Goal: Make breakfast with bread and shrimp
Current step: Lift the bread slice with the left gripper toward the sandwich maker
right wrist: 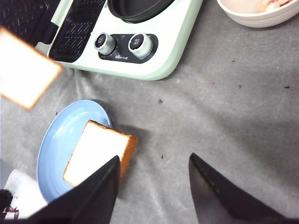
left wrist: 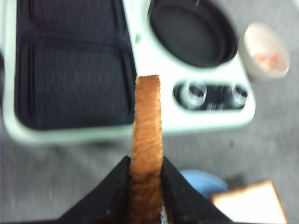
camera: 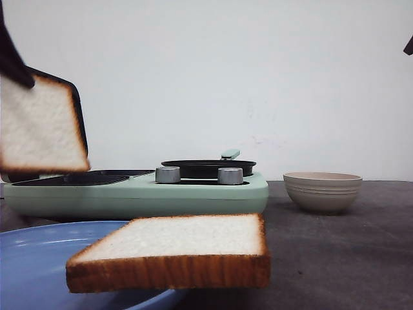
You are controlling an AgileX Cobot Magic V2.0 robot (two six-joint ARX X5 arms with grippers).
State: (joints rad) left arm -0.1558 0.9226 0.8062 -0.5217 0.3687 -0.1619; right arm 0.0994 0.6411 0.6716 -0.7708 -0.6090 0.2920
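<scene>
My left gripper (left wrist: 146,163) is shut on a bread slice (left wrist: 147,116), held on edge in the air in front of the mint-green breakfast maker (camera: 135,190). The same slice (camera: 40,126) hangs at the far left of the front view, and shows in the right wrist view (right wrist: 25,70). The second bread slice (camera: 174,248) lies half on a blue plate (camera: 39,265), overhanging its rim; it shows in the right wrist view too (right wrist: 98,149). My right gripper (right wrist: 154,163) is open and empty, high above the table. Orange-pink shrimp (left wrist: 267,58) lies in the beige bowl (camera: 322,190).
The breakfast maker has a round black pan (camera: 208,168) and two silver knobs (camera: 168,175) at its front. Its lid (camera: 76,106) stands open behind the held slice. The table is covered in grey cloth (right wrist: 224,102).
</scene>
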